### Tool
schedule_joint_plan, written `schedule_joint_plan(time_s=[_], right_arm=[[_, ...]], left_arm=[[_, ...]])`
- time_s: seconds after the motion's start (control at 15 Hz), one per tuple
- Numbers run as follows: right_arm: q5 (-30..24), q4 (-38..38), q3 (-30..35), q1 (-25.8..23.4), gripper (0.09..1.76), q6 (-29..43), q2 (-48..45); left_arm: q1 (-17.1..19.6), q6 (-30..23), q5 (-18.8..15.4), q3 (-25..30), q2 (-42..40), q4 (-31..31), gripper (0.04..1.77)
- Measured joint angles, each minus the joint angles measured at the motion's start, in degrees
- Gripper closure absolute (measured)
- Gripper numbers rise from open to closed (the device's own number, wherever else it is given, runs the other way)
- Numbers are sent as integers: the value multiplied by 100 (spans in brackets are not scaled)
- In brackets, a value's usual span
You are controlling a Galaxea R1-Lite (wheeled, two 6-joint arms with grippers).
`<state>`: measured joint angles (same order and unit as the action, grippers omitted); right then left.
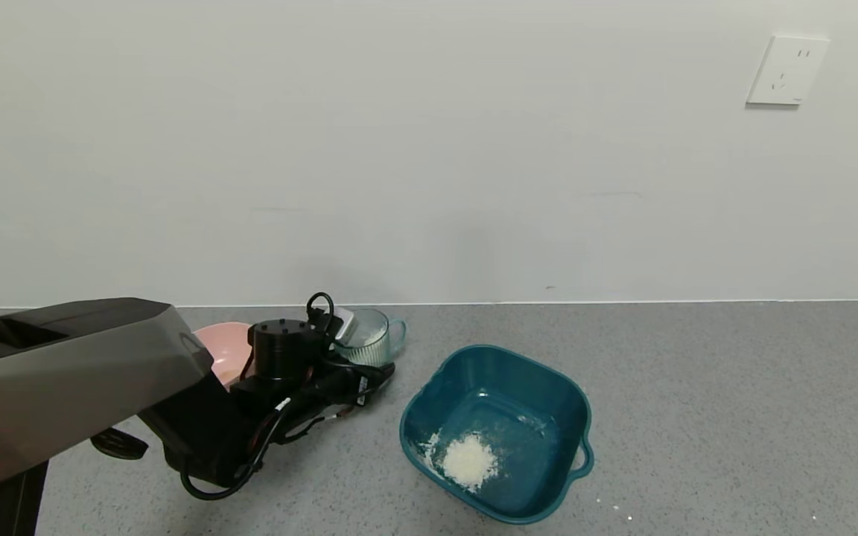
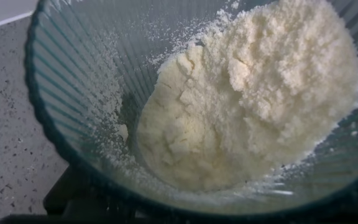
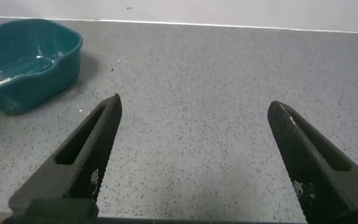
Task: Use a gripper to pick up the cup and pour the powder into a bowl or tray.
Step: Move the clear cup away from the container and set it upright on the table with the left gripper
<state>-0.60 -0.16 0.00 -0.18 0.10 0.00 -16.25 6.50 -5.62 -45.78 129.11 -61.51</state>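
My left gripper (image 1: 362,347) is shut on the clear ribbed cup (image 1: 375,333), a black finger on its near side. The cup stands beside the pink bowl. In the left wrist view the cup's ribbed wall (image 2: 73,74) fills the picture, with a clumpy cream heap of powder (image 2: 247,93) inside. The dark teal basin (image 1: 587,417) sits to the right with a small heap of powder (image 1: 468,460) on its floor. My right gripper (image 3: 194,101) is open and empty above bare counter. The basin (image 3: 27,68) lies off to its side.
A round pink bowl (image 1: 220,346) sits behind my left arm, next to the cup. A few powder grains (image 1: 619,508) lie on the grey speckled counter near the basin. A white wall runs along the counter's back, with a socket (image 1: 786,71).
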Motion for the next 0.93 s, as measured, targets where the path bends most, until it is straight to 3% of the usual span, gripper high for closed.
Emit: schedule_joint_plan(time_s=[0.33,0.93], right_arm=[[-2,0,0,0,14,4,0],[2,0,0,0,14,0,0]], left_arm=[[-26,-35,52,0,110,-15,54],[-52,-39,89,20,145,40,24]])
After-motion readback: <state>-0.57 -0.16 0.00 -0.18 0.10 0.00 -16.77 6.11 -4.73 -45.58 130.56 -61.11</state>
